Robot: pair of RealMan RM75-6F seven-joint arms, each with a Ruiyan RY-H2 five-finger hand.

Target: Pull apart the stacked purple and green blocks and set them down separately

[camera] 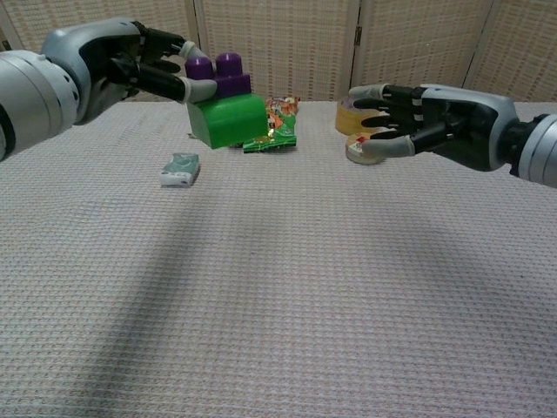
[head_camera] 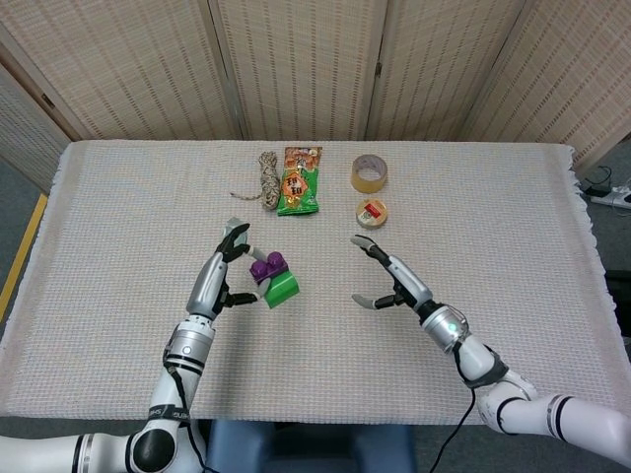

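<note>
Left hand (camera: 113, 61), metallic grey with black fingers, is shown raised above the table, its fingers pinching the stacked pair of blocks from the side; the purple studded plastic block (camera: 218, 76) is seated on top of the green rounded plastic block (camera: 228, 120), and the two are still joined. The pair is held clear of the white woven tablecloth (camera: 278, 287). In the head view the same stack is seen tilted beside the left hand (head_camera: 219, 274). The right hand (camera: 426, 117) is held in the air opposite, apart from the blocks, with its fingers spread and nothing held. On the cloth below the left hand a small pale green packet (camera: 179, 169) is seen. Near the far edge lie a green snack bag (head_camera: 299, 182), a coil of twine (head_camera: 266, 179), a roll of yellowish tape (head_camera: 369, 173) and a small round tin (head_camera: 372, 213).
</note>
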